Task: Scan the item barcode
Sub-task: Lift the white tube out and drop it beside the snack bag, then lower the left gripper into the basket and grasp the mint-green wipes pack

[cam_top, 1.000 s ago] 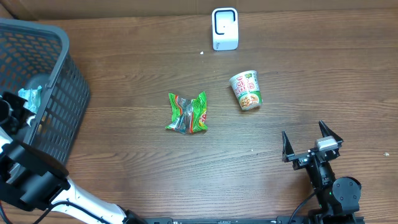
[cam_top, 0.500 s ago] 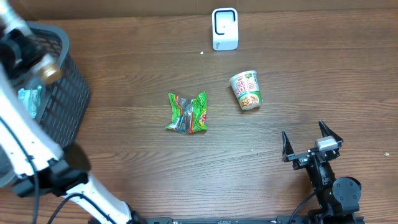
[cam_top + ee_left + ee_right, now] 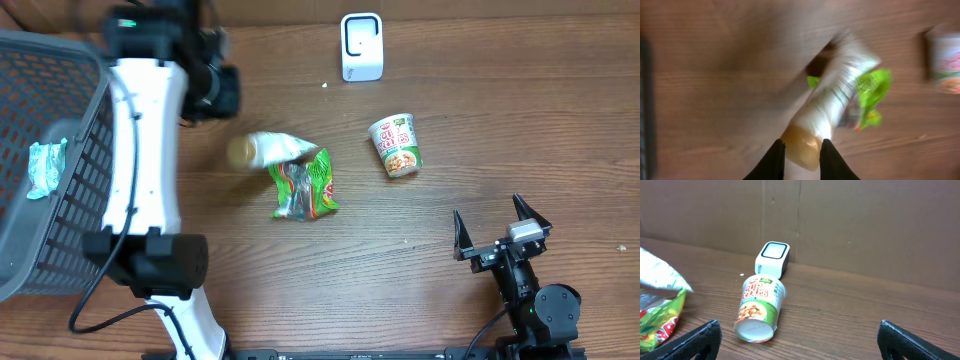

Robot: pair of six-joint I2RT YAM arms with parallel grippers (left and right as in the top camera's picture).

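**A:** Where is the bottle (image 3: 272, 149)?

**B:** It is above the table (image 3: 560, 120) near its middle, turned roughly crosswise. Its tan cap (image 3: 238, 152) points to 9 o'clock and its white body runs toward 3 o'clock. The body's end overlaps the top edge of the green packet (image 3: 305, 186), which sits at about 5 o'clock from it. The bottle is smeared in both views, as it is moving through the air.

**A:** Does the left gripper (image 3: 802, 145) have it?

**B:** That cannot be told. In the left wrist view the two dark fingers (image 3: 776, 160) stand a little apart, with the cap showing in the narrow gap between them. Whether they pinch the cap or it merely lies beyond them is unclear. From overhead, the gripper sits at about 11 o'clock from the bottle.

**A:** And the scanner (image 3: 361, 46)?

**B:** It is white and upright at the far edge of the table, at about 1 o'clock from the bottle and well apart from it.

**A:** What else is around?

**B:** A noodle cup (image 3: 396, 146) lies on its side at 3 o'clock from the bottle. A dark mesh basket (image 3: 90, 180) stands at 9 o'clock, with a teal packet (image 3: 45, 168) inside. The right gripper (image 3: 495, 230) is near the front edge at about 4 o'clock, its jaws spread wide and holding nothing.
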